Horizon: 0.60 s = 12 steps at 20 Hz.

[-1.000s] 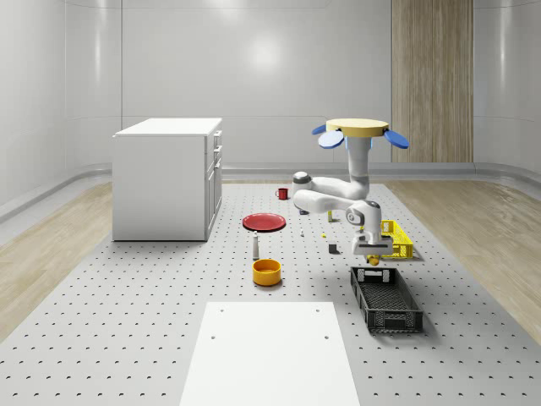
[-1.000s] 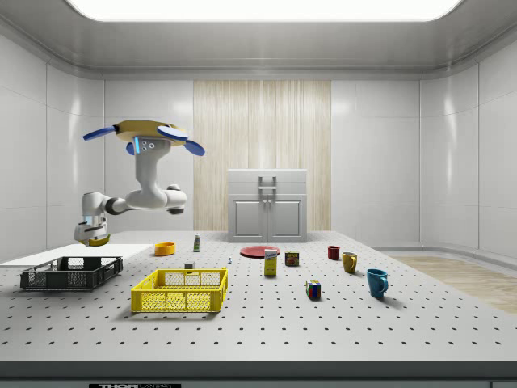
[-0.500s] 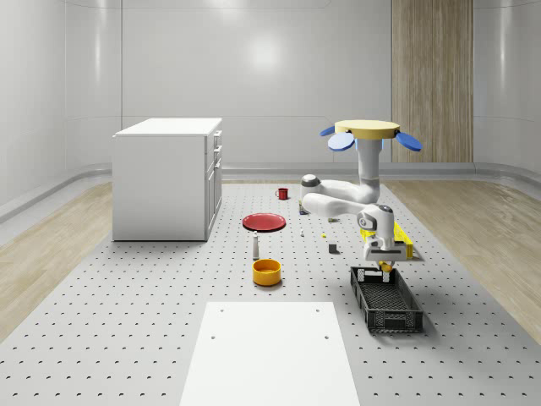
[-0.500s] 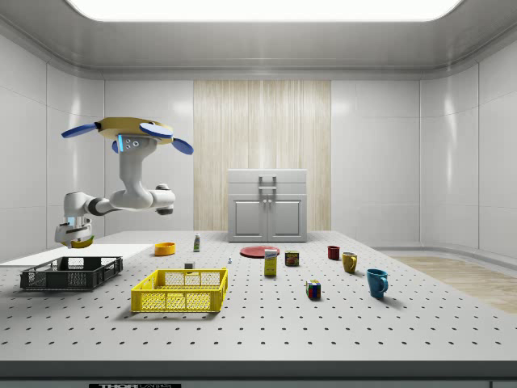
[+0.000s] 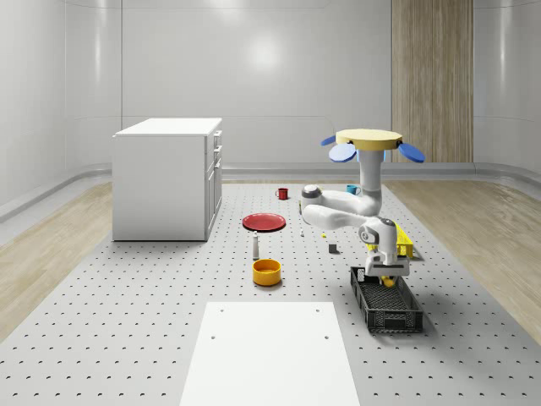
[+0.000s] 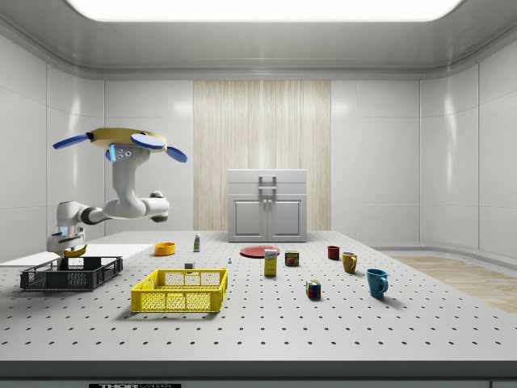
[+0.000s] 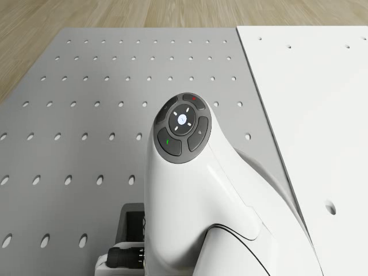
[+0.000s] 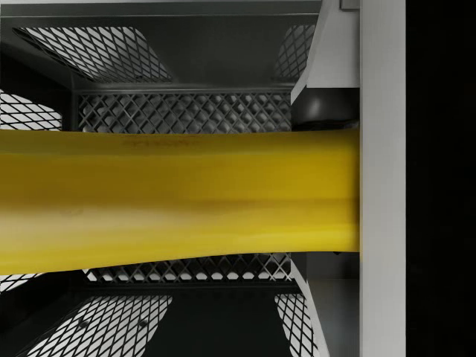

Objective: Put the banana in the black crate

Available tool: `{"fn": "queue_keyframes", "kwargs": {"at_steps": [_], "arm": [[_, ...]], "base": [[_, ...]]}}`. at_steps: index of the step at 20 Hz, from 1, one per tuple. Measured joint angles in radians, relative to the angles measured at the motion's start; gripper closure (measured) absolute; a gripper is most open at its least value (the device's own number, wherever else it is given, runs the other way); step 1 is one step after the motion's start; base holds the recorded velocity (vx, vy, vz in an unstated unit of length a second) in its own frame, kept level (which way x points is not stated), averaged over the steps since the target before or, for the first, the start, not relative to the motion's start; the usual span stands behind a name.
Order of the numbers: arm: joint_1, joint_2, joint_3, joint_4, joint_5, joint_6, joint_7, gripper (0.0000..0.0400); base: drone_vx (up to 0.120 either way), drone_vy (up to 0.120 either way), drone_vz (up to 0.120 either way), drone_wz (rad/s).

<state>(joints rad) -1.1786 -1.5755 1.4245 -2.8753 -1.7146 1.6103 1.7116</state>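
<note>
The yellow banana [image 5: 388, 282] is held crosswise in my gripper [image 5: 387, 277], which is shut on it. It hangs just above the far end of the black mesh crate [image 5: 389, 306], close to its rim. From the side, the gripper [image 6: 70, 249] and banana [image 6: 75, 252] sit right over the black crate [image 6: 71, 273]. In the wrist view the banana [image 8: 178, 197] spans the picture against one finger [image 8: 381, 186], with the crate's mesh floor [image 8: 186, 113] beneath. The drone [image 5: 368, 139] hovers behind the crate, arm reaching down and forward.
A yellow crate [image 6: 180, 290] stands just behind the black one. An orange bowl [image 5: 266, 271], a small bottle [image 5: 255, 246], a red plate [image 5: 264, 222] and a white cabinet [image 5: 167, 178] lie to the whole-scene view's left. A white board [image 5: 270, 351] lies in front.
The drone and arm shifted to the whole-scene view's right and lower. The gripper with the banana came down from above the crate's far end to just over its rim.
</note>
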Motion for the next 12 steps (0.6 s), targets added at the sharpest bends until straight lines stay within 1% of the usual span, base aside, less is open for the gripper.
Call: {"fn": "queue_keyframes", "kwargs": {"at_steps": [4, 5, 12], "arm": [[0.000, -0.001, 0.000, 0.000, 0.000, 0.001, 0.000, 0.0207], [0.000, -0.001, -0.003, 0.000, -0.002, 0.002, 0.000, 0.0207], [-0.010, -0.004, -0.078, 0.012, -0.073, 0.027, 0.002, 0.0207]], "base": [[0.000, 0.000, -0.120, 0.000], [0.000, 0.000, -0.040, 0.000], [0.000, 0.000, 0.000, 0.000]]}}
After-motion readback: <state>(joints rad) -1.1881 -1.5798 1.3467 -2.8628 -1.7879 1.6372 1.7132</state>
